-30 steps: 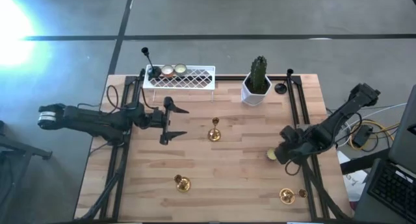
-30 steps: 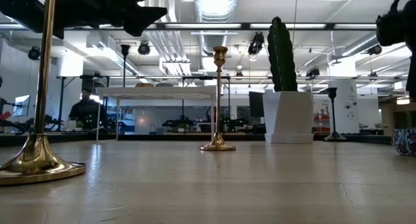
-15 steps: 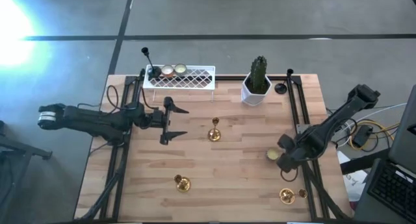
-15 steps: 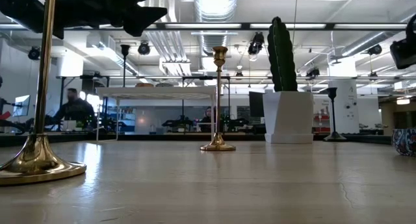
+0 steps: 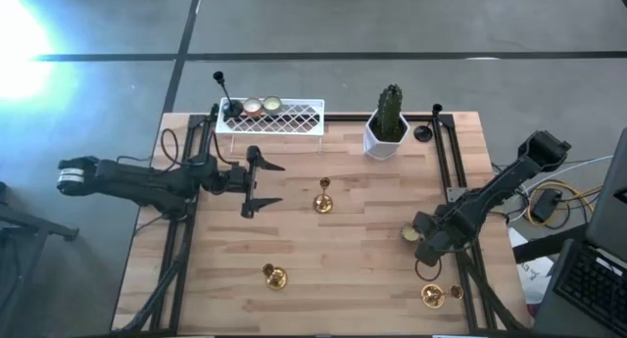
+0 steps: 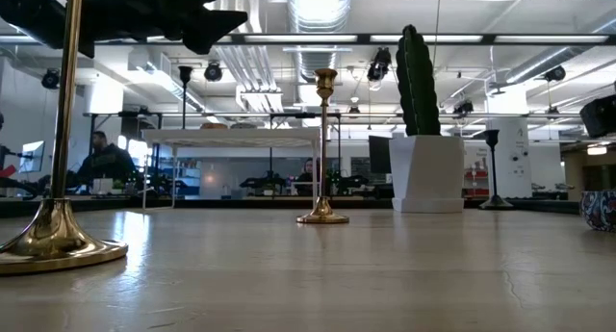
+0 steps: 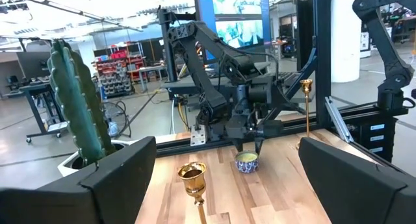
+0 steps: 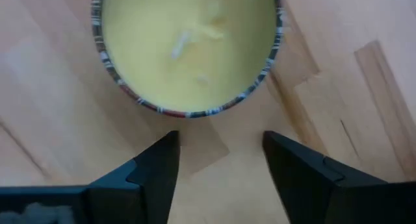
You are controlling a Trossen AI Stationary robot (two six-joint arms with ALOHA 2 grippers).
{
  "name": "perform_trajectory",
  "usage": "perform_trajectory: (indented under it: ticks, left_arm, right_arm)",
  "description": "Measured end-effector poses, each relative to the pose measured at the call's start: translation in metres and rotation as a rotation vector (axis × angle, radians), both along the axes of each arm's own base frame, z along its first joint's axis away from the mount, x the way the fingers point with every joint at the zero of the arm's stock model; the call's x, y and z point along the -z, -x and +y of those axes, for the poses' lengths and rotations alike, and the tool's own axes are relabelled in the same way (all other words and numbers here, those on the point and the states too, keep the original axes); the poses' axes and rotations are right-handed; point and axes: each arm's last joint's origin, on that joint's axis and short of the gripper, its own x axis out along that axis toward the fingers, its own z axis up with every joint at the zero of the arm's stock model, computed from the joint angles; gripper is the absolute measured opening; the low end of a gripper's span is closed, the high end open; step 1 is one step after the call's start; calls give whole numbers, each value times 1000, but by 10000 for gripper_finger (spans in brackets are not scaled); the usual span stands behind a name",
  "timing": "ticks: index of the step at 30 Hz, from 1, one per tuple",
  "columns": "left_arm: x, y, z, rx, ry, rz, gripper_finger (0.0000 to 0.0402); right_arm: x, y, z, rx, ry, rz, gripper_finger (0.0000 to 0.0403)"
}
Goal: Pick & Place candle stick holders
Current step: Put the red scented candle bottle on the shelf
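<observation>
A low round cup with a cream-yellow filling and a patterned rim stands on the table at the right. My right gripper is open and points down just beside it, its fingers touching nothing. My left gripper waits open above the table's left half. Three gold stemmed holders stand on their round bases: one mid-table, one near the front, one at the front right. Two more cups rest on the white lattice tray.
A white pot with a green cactus stands at the far right. Slim black stemmed holders stand by the tray's left end and near the far right corner. Black frame rails run along both table sides. People show in the room behind.
My right gripper has come down toward the cup and shifted a little toward the table's near edge, rolling its wrist as it sank. The cup and the other holders have kept their places.
</observation>
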Motion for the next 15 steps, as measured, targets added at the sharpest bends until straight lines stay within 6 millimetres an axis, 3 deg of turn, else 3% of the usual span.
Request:
perform_trajectory:
  ticks: [9, 15]
  left_arm:
    - [0, 0, 0, 1, 1, 2, 381]
    - [0, 0, 0, 1, 1, 2, 381]
  right_arm:
    - [8, -1, 0, -100, 31, -16, 279]
    - [7, -4, -2, -108, 70, -67, 273]
